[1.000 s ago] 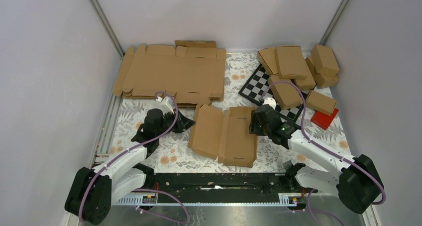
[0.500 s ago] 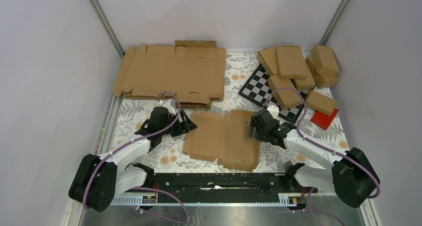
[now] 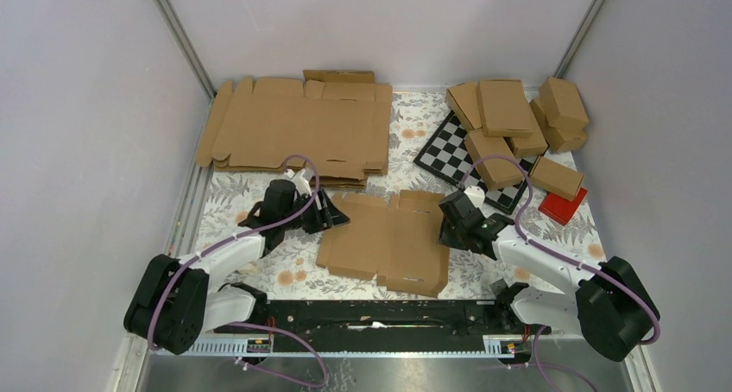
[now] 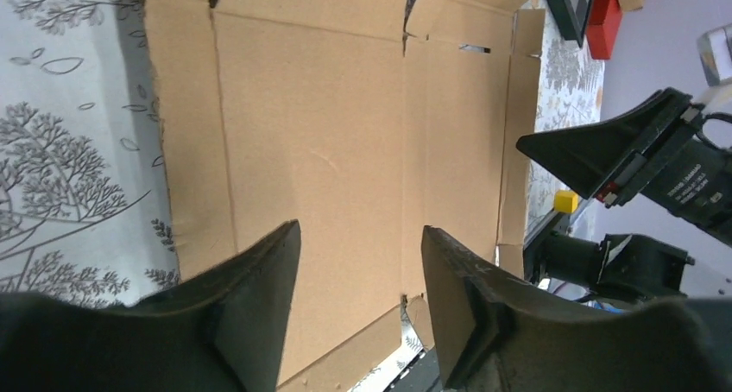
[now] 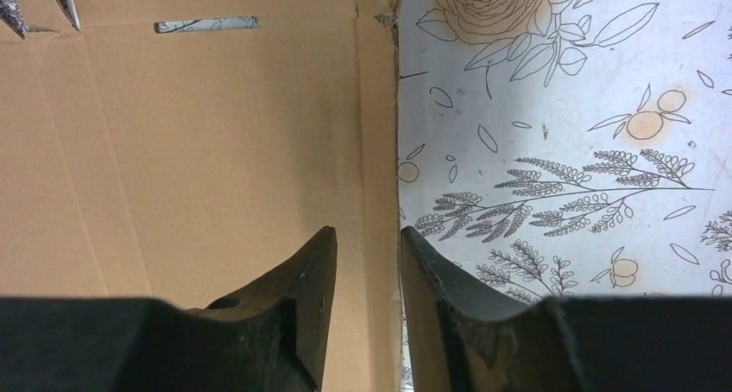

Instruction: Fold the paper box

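I'm looking into a white-walled enclosure, with a worktop [image 3: 259, 237] covered in a floral-print cloth. The paper box [image 3: 384, 241] is a flat, unfolded brown blank. It lies in the middle of the worktop towards the near edge, between the two arms, with its creases and a slot facing up.

My left gripper [image 4: 360, 233] is at the blank's left edge. Its fingers are spread well apart above the bare cardboard with nothing between them. My right gripper [image 5: 367, 233] is at the blank's right edge. Its fingers are parted by a narrower gap that straddles the thin outer flap strip, where cardboard meets cloth. The strip looks flat, and I cannot tell whether the tips touch it.

At the far left is a stack of larger flat blanks [image 3: 298, 133]. At the far right, a heap of folded boxes [image 3: 518, 120] partly covers a chequered board [image 3: 444, 146]. A red block [image 3: 563, 206] sits just beside the nearest of them.
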Motion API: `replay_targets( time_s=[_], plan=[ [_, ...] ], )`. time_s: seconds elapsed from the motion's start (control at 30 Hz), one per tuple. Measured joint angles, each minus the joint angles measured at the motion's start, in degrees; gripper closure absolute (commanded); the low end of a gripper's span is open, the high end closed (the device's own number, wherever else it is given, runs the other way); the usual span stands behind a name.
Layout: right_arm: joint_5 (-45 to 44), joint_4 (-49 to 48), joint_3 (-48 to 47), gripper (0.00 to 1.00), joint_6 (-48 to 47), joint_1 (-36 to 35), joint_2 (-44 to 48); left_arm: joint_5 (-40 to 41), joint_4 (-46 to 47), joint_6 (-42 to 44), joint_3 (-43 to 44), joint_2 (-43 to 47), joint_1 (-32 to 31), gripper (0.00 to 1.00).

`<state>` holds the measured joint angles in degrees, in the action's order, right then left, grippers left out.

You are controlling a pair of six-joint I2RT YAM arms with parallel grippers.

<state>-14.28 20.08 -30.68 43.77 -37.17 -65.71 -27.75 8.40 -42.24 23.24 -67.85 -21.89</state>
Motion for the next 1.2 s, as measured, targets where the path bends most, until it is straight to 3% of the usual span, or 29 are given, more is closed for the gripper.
replay_targets(
  time_s=[0.17, 0.27, 0.5, 0.57, 0.67, 0.87, 1.03, 1.17, 1.2],
  plan=[
    [-0.92, 0.02, 0.0, 0.6, -0.48, 0.0, -0.17, 6.97, -6.4, 1.01, 1.07, 4.04, -0.02, 0.26],
    [-2.23, 0.0, 0.0, 0.61, -0.57, 0.0, -1.38, 13.46, -9.7, 1.51, 1.07, 6.67, 0.0, 0.25],
    [-3.06, -0.39, -0.92, 0.94, -1.31, -0.02, -5.42, 18.75, -12.61, 1.92, 1.07, 1.16, 0.11, 0.24],
    [-3.28, -0.46, -1.31, 1.0, -2.36, 0.0, -5.44, 18.38, -11.78, 2.12, 1.07, -0.04, 0.13, 0.24],
    [-3.28, -0.24, -1.31, 1.0, -3.67, -0.02, -5.4, 15.82, -9.29, 2.36, 1.16, -1.9, 0.22, 0.31],
    [-3.21, -0.2, -1.31, 1.0, -5.55, -0.02, -4.94, 3.96, 1.29, 0.24, 0.63, -8.98, 0.22, 0.37],
    [-3.1, -0.02, -1.31, 1.0, -6.25, -0.02, -4.87, -2.08, 4.13, -1.57, 0.31, -10.86, 0.22, 0.61],
    [-2.71, 0.09, -1.31, 1.0, -6.56, 0.0, -4.52, -6.51, 7.19, -3.87, -1.16, -9.53, 0.22, 0.98],
    [-2.51, 0.11, -1.31, 1.0, -6.75, 0.0, -4.35, -7.72, 8.15, -4.68, -1.6, -8.81, 0.22, 1.0]
  ],
)
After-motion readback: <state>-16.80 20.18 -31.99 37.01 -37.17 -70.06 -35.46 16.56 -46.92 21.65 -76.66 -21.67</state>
